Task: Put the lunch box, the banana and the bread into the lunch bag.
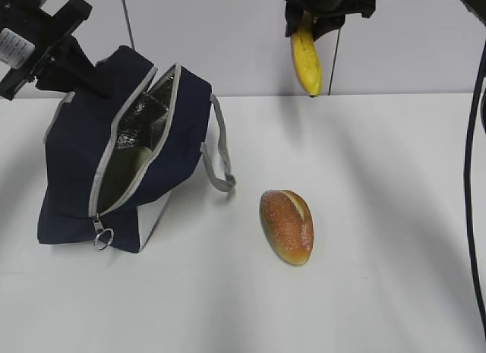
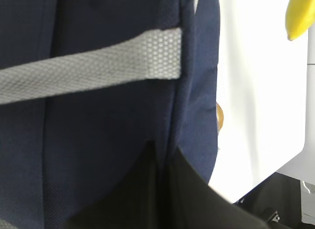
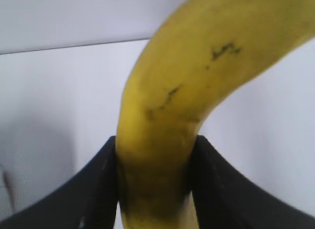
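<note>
your right pincer (image 3: 155,182) pinches only the banana (image 1: 307,61) near one end, so swinging it toward the lunch bag (image 1: 114,163) could let it pivot and drop.

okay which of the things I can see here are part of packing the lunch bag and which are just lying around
Part of the job: lunch bag, unzipped, gripped by the left gripper; banana, held in the air by the right gripper; bread on the table. The lunch box is not visible.

Just lying about: nothing else visible.

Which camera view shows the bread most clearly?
The exterior view: the whole bread lies uncovered on the table. The left wrist view shows only a brown sliver behind the lunch bag; the right wrist view shows none.
</note>
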Action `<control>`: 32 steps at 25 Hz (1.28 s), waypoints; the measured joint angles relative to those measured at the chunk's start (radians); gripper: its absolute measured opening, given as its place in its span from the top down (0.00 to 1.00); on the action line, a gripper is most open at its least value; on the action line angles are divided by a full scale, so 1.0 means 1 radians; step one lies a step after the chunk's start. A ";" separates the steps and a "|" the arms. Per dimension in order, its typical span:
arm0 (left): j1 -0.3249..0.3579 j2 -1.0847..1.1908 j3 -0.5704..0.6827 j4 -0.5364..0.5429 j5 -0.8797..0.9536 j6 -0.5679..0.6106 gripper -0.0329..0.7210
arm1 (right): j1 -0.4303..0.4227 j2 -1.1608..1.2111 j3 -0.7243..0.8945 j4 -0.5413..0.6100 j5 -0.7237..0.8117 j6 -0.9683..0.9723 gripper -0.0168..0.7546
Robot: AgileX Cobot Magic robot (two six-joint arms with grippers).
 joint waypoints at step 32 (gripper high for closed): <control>0.000 0.000 0.000 -0.024 0.001 0.000 0.96 | 0.254 -0.203 0.410 0.512 0.006 -0.223 0.58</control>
